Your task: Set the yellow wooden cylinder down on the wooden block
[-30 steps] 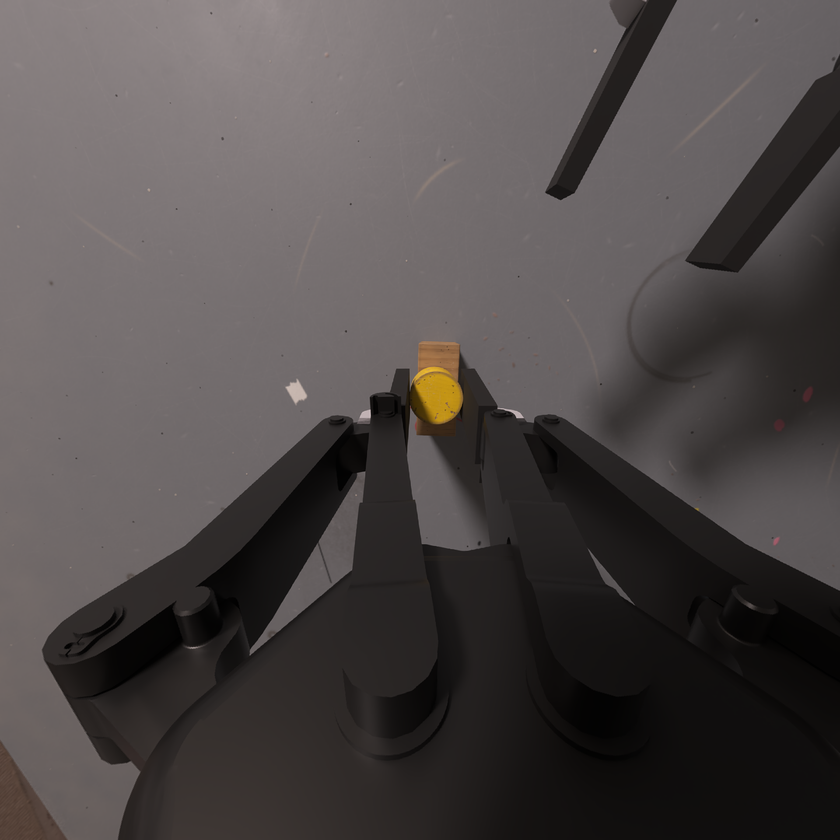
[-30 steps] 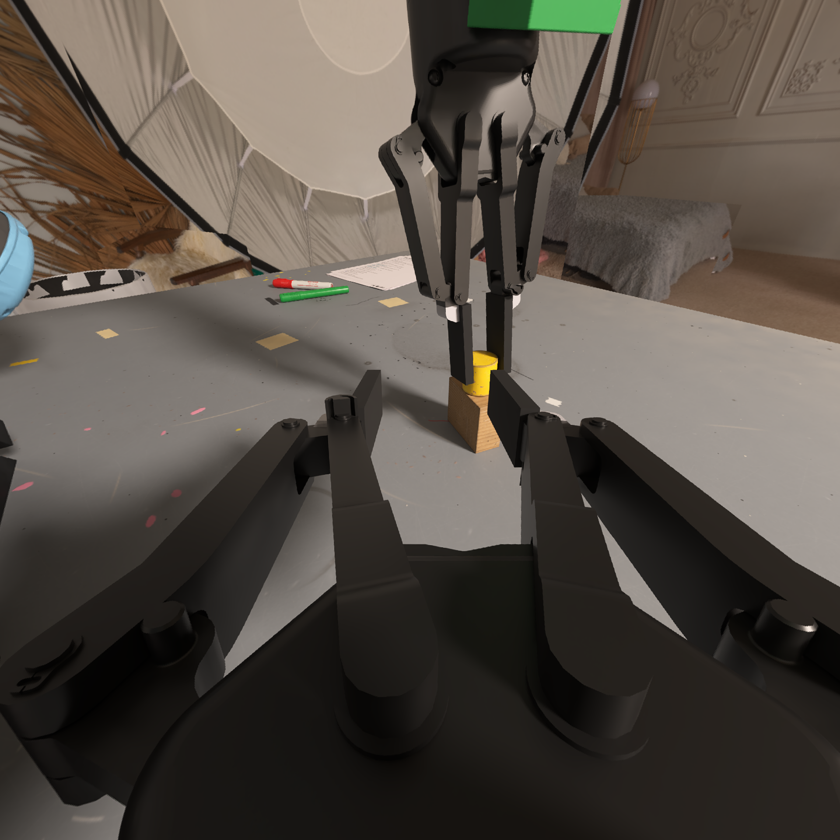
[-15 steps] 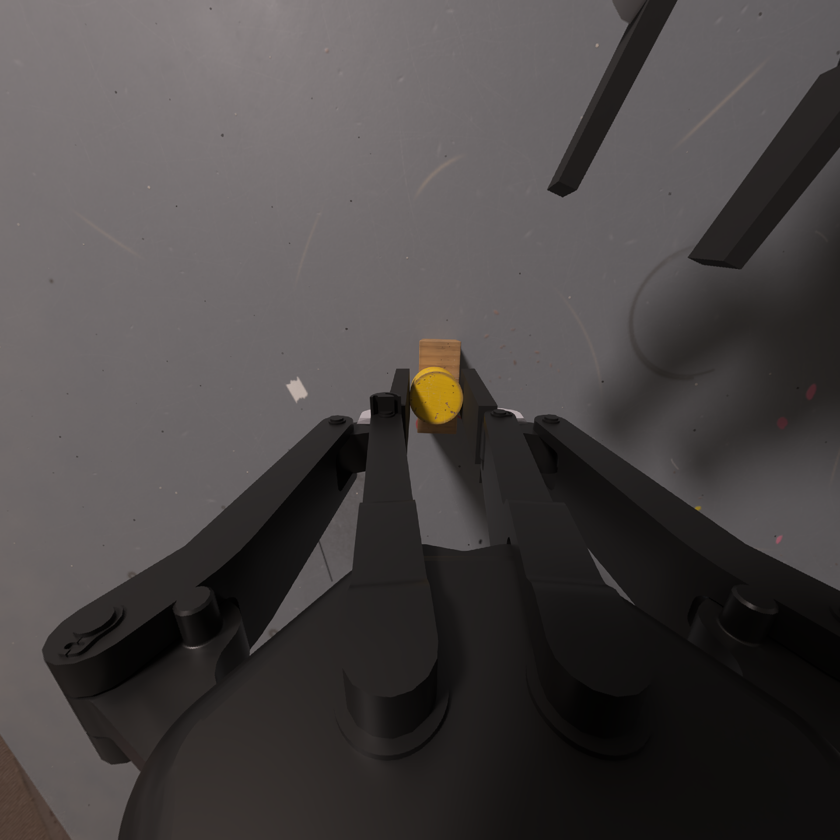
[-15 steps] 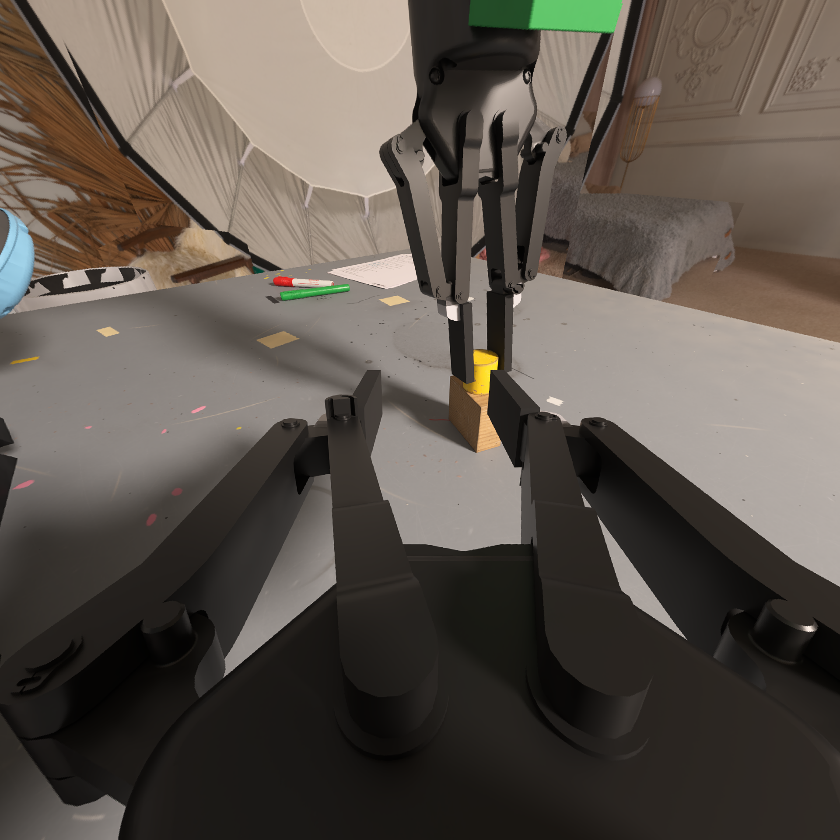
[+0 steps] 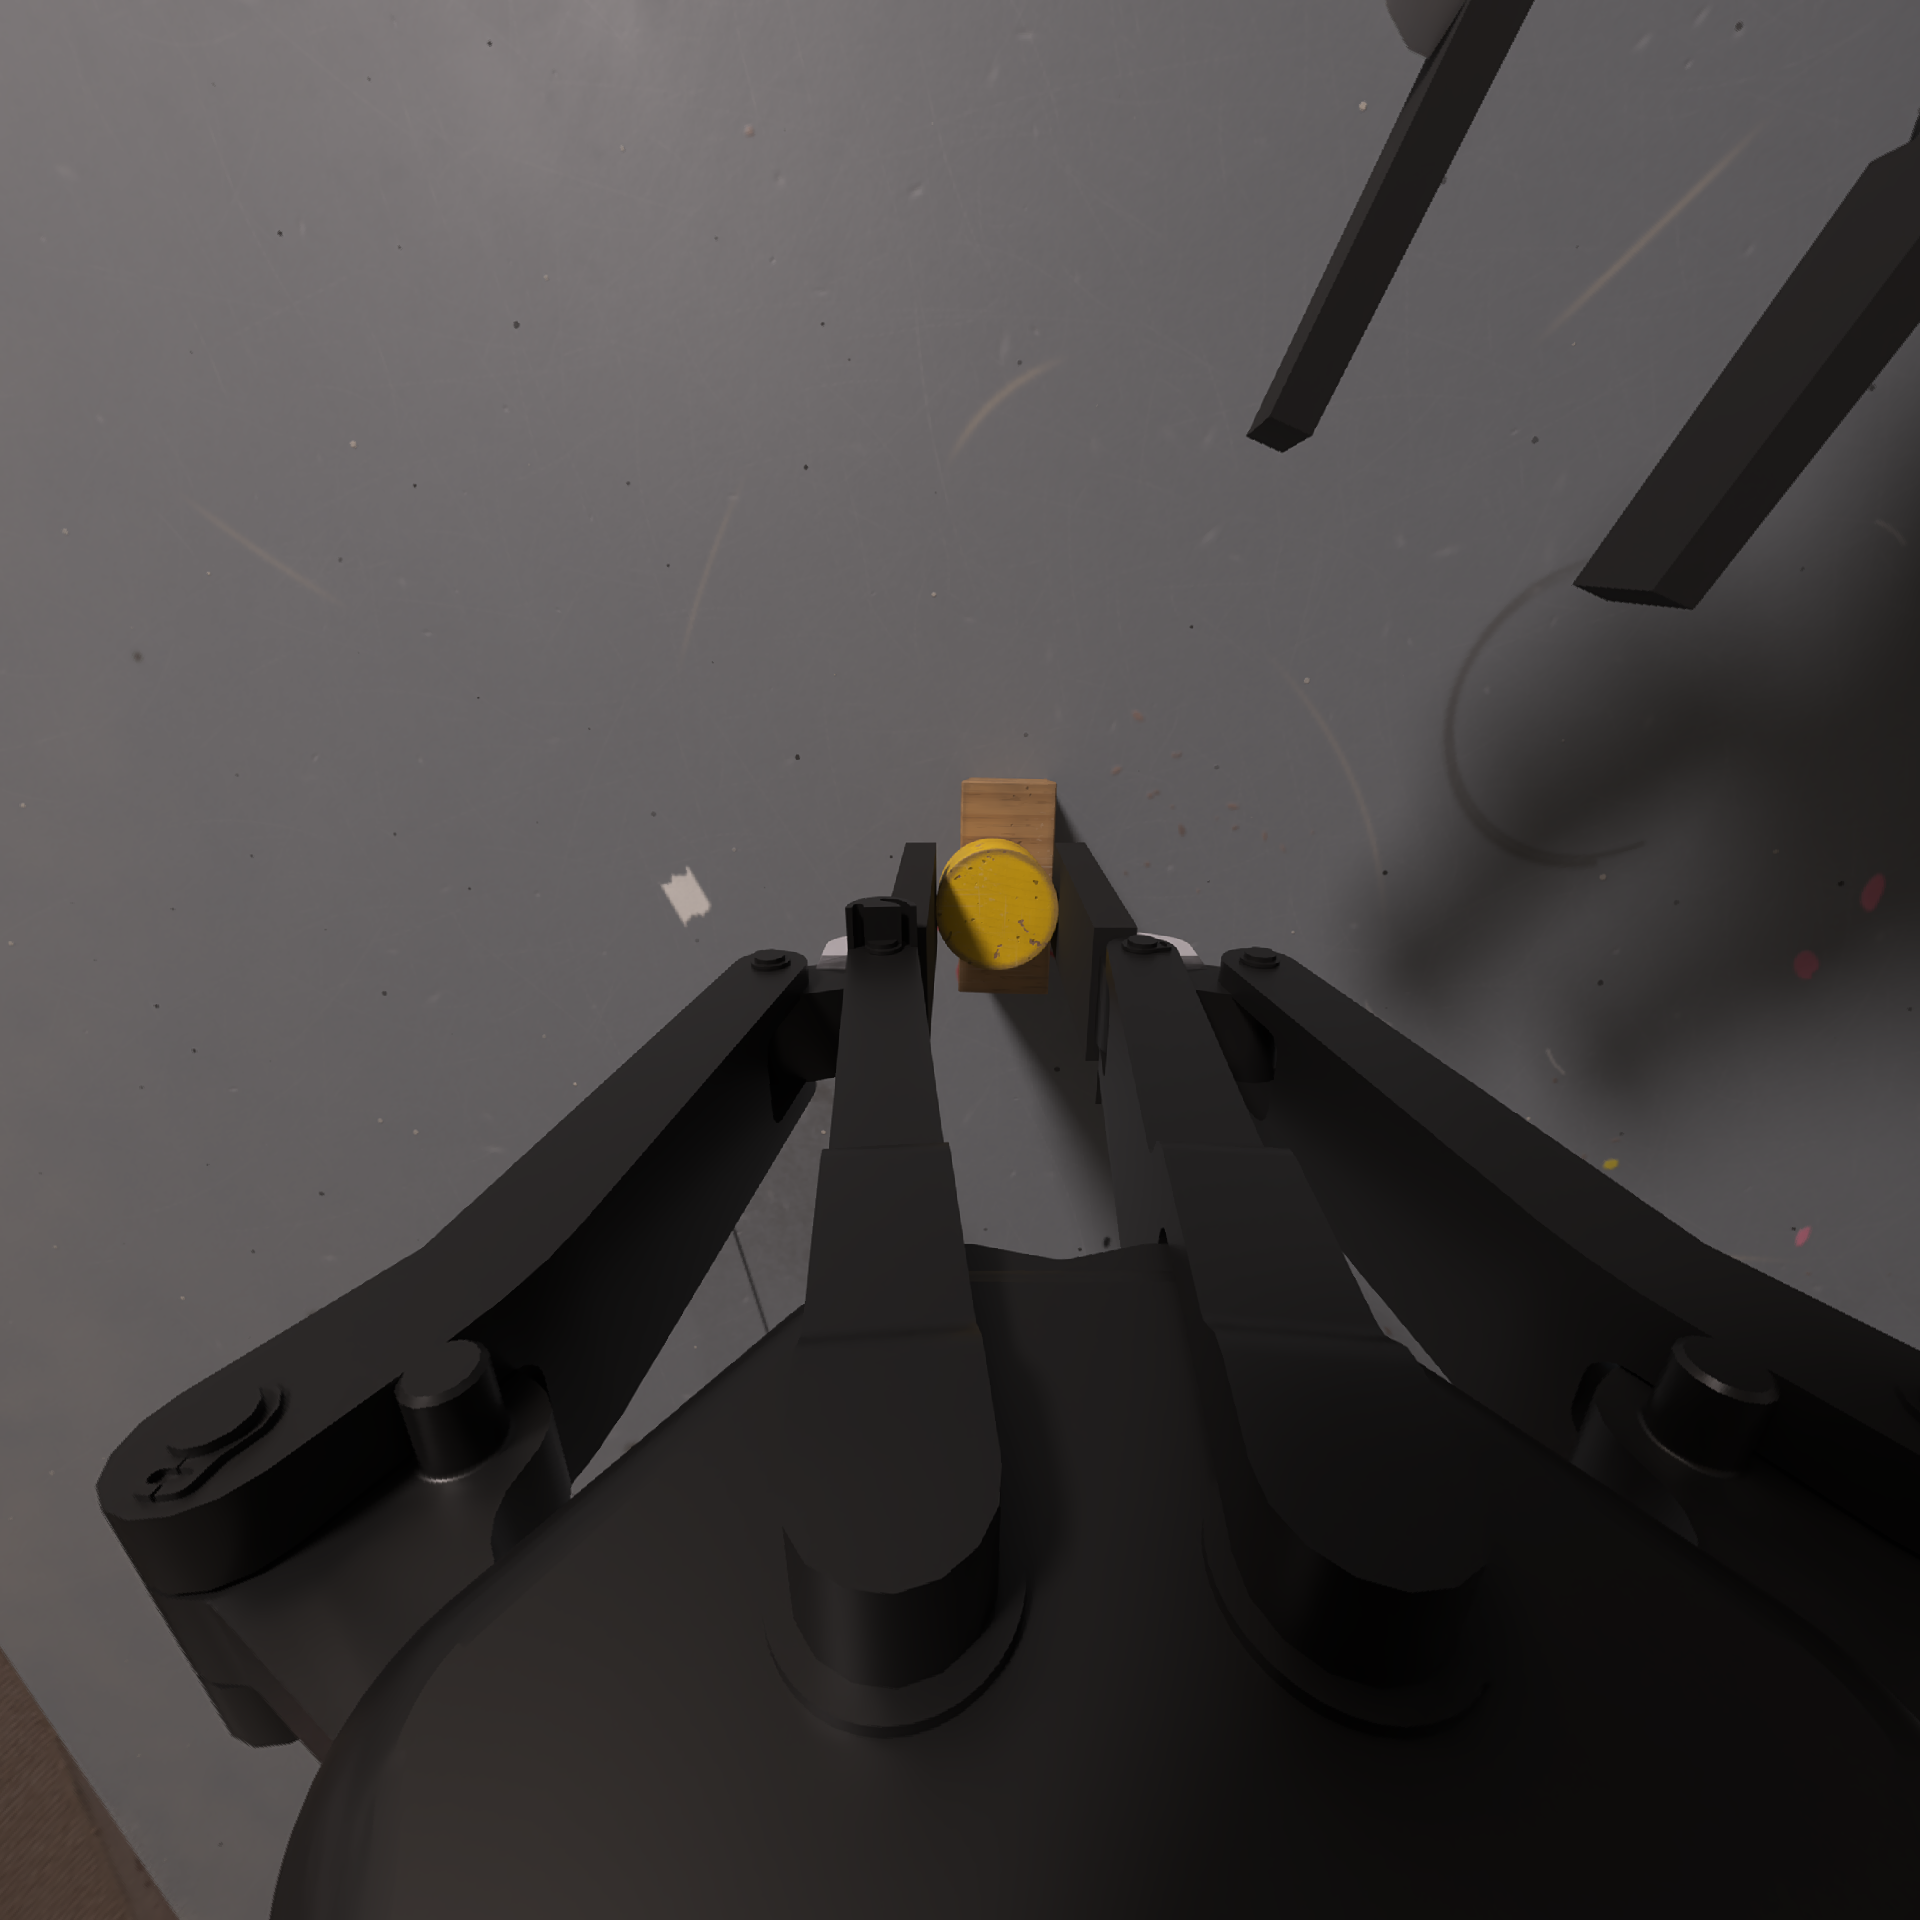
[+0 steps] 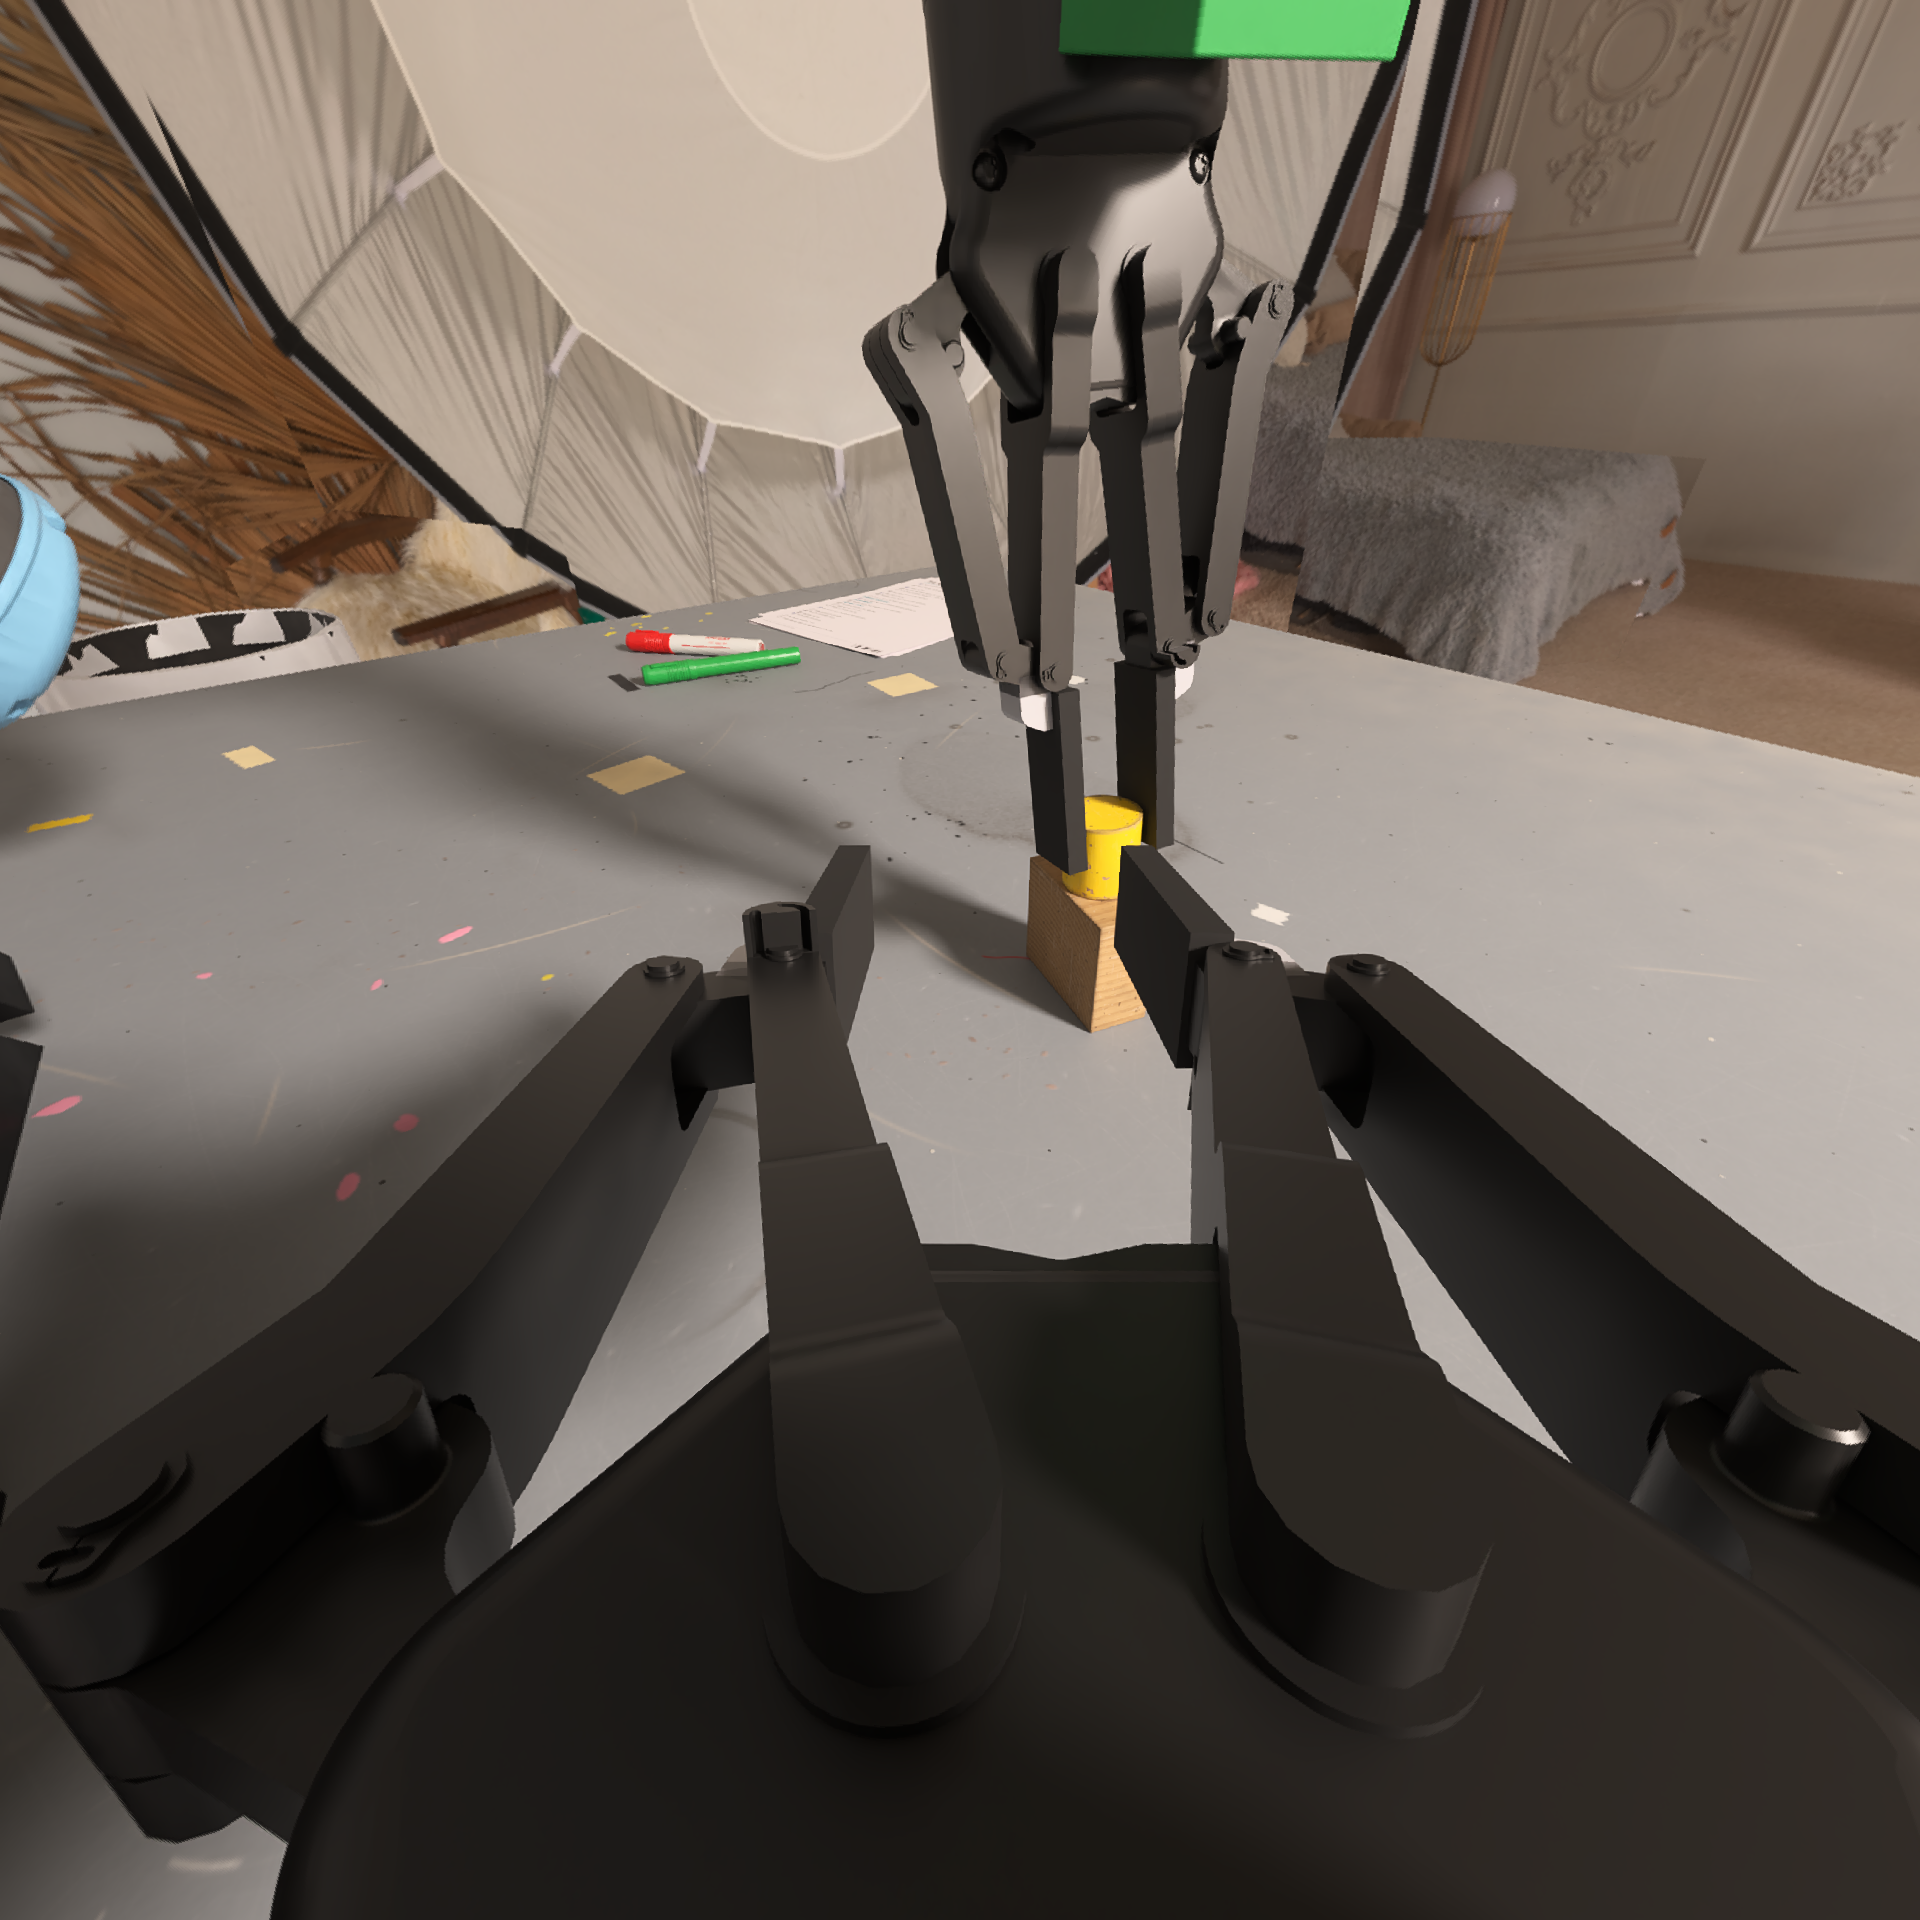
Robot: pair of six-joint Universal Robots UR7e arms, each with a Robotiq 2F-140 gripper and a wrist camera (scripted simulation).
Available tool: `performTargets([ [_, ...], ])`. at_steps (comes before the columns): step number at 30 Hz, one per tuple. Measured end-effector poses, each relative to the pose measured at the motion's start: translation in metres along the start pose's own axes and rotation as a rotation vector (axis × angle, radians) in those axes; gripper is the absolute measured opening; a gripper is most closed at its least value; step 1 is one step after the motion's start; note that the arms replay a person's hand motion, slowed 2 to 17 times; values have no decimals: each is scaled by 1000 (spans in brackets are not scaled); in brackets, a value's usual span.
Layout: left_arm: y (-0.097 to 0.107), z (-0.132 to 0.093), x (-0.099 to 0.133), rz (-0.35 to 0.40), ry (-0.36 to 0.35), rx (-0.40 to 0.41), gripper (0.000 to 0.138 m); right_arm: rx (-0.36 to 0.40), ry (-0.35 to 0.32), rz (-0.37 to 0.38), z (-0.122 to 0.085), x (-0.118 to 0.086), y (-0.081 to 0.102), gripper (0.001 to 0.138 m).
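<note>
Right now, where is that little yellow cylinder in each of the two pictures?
Left wrist view: yellow cylinder at centre, seen from above between the left claw fingers.
Right wrist view: just above centre, under the hanging claw.
Shared landmark: the wooden block beneath it.

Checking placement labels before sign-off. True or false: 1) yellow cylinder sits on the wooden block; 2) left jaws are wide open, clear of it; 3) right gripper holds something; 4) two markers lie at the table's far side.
1) True: the yellow wooden cylinder stands upright on the tan wooden block.
2) False: the left gripper has its jaws close against the cylinder's sides.
3) False: the right gripper is open and empty.
4) True: a red-capped marker and a green marker lie on the grey table.
</note>
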State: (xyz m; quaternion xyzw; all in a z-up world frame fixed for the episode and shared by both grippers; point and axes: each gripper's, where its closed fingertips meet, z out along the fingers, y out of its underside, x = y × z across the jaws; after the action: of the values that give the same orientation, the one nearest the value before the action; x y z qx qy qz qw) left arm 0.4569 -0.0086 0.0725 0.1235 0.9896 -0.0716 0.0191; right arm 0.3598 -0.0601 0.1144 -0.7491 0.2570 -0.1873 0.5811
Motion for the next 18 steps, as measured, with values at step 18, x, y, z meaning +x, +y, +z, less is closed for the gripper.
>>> performTargets([
  [18, 0, 0, 1, 3, 7, 0, 30, -1, -1, 0, 0, 0, 0, 63],
])
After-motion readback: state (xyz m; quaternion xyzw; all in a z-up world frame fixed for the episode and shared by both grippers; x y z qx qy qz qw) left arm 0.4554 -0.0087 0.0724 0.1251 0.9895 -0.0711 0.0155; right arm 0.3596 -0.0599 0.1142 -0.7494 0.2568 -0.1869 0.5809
